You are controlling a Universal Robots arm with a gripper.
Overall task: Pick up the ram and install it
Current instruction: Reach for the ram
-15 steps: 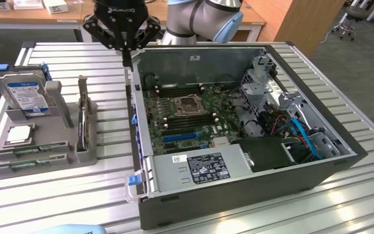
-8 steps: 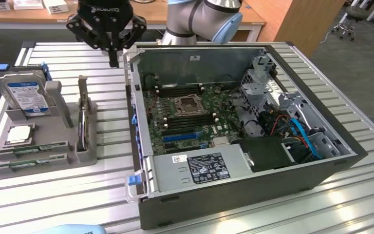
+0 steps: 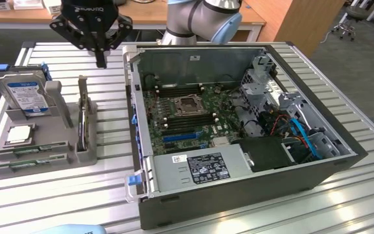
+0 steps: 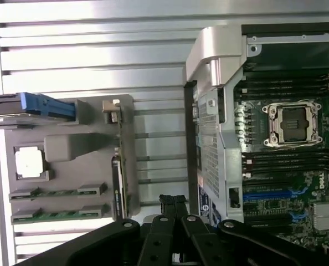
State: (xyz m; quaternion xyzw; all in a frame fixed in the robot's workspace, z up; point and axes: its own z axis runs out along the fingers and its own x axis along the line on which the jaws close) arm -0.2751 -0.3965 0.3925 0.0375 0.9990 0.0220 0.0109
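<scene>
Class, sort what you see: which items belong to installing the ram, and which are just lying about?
Job: two green ram sticks in the grey holder; gripper; dark memory slots in the open computer case.
Lying about: blue-labelled hard drive; silver CPU chip; upright card.

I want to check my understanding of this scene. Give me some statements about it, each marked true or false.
1. The gripper is shut and holds nothing. True.
2. The computer case is closed. False: its side is open and the motherboard shows.
3. The hard drive stands upright in the grey holder. True.
4. The gripper hangs over the motherboard. False: it is outside the case, on the holder's side.
5. Green ram sticks sit in the holder. True.
</scene>
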